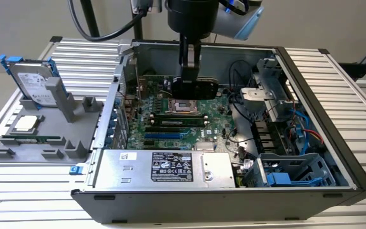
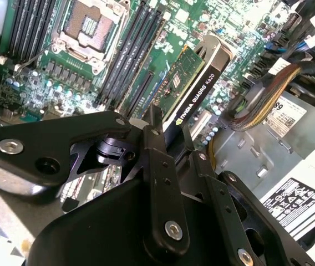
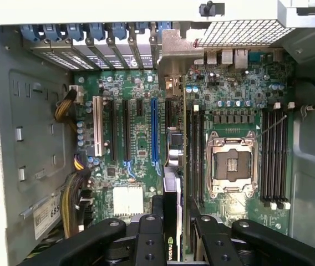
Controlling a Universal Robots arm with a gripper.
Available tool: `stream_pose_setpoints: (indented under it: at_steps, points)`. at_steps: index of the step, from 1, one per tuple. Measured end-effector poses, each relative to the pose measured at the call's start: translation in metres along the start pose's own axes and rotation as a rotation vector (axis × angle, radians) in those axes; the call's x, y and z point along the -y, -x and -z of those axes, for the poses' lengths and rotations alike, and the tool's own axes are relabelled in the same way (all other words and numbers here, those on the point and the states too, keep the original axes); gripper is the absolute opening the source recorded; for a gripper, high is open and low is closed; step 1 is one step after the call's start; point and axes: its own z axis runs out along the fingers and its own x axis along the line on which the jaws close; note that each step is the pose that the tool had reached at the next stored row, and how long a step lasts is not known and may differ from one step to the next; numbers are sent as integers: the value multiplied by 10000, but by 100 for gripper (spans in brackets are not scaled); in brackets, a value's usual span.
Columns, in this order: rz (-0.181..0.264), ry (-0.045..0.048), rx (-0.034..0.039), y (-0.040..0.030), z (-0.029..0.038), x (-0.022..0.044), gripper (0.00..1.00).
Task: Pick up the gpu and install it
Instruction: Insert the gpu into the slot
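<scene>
We see the tool (image 1: 191,71) reaching down into the open computer case (image 1: 335,119), clamped on the gpu (image 1: 196,88), which hangs edge-down just above the motherboard (image 1: 170,119). In the second wrist view the tool (image 2: 171,138) has its black fingers (image 2: 157,160) pressed against both faces of the gpu (image 2: 193,88), whose green board side and black labelled edge are turned toward the camera. In the first wrist view the gpu (image 3: 171,166) runs lengthwise straight out from the tool (image 3: 171,221), between the blue expansion slot (image 3: 154,130) on one side and the empty processor socket (image 3: 232,163) with its memory slots (image 3: 195,152) on the other; whether its edge touches the board we cannot tell.

Past the card's far end lies the row of rear bracket openings (image 3: 107,39). In the exterior view, the power supply (image 1: 164,167) sits below the tool toward the case's near wall. Outside the case, off toward the exterior view's left, a grey fixture (image 1: 43,129) on the slatted tabletop (image 1: 335,62) holds a silver hard drive with blue rails (image 1: 34,83) standing upright, a processor chip (image 1: 25,123) and a memory stick (image 1: 34,140).
</scene>
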Motion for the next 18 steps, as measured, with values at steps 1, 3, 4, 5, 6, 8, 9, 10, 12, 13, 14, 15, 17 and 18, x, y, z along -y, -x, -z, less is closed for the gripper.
stream_pose_setpoints:
  at_steps: [1, 3, 4, 5, 6, 8, 9, 10, 12, 13, 14, 15, 17, 18]
  points:
    - [0, 0, 0, 0, -4, 0, 0]
    - [0, 0, 0, 0, -12, 0, 0]
    - [0, -1, 1, 0, -17, -1, 0]
    - [0, 0, 1, 0, -22, -1, 0]
    - [0, 0, 0, 0, -27, -1, 0]
    - [0, -1, 2, 0, -40, -1, 0]
    - [0, -1, 1, 0, -46, -1, 0]
    - [0, 0, 0, 0, -51, -1, 0]
    - [0, -1, 1, 0, -66, -2, 0]
    - [0, 0, 1, 0, -73, -2, 0]
    - [0, 0, 0, 0, -81, -2, 0]
    - [-1, 4, -1, 0, -92, -3, 0]
    - [-2, 12, 0, 0, -117, -4, 0]
    - [-2, 17, 0, 0, -130, -4, 0]
